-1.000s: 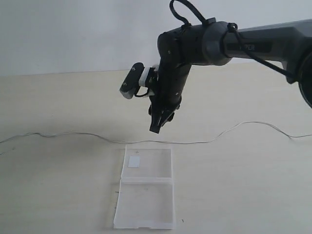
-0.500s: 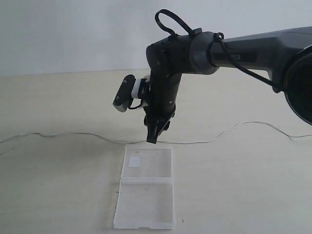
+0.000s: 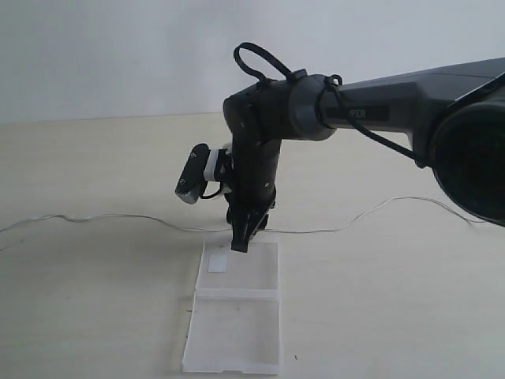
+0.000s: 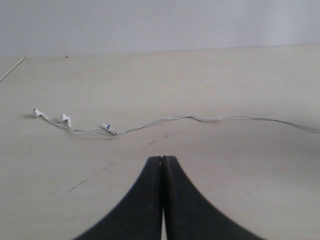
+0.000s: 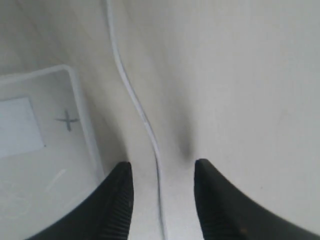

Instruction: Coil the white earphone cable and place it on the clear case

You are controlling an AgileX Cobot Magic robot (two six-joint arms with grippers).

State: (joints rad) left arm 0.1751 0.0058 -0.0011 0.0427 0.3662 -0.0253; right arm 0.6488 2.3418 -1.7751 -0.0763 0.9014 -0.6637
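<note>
Right black gripper (image 5: 162, 172) part-open, astride the thin white earphone cable (image 5: 131, 93).
It grips nothing; the flat clear plastic case (image 5: 85, 107) lies just beside.

Parted claw (image 5: 163, 172) astride cable (image 5: 144, 120), case (image 5: 86, 116) beside

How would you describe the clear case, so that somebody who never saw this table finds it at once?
On the pale table, look beside the tip of the right gripper. There lies the clear case, a flat box opened into two rectangular halves. Unlike the thin white earphone cable behind it, it is broad and transparent, with a small white label in its far half.
</note>
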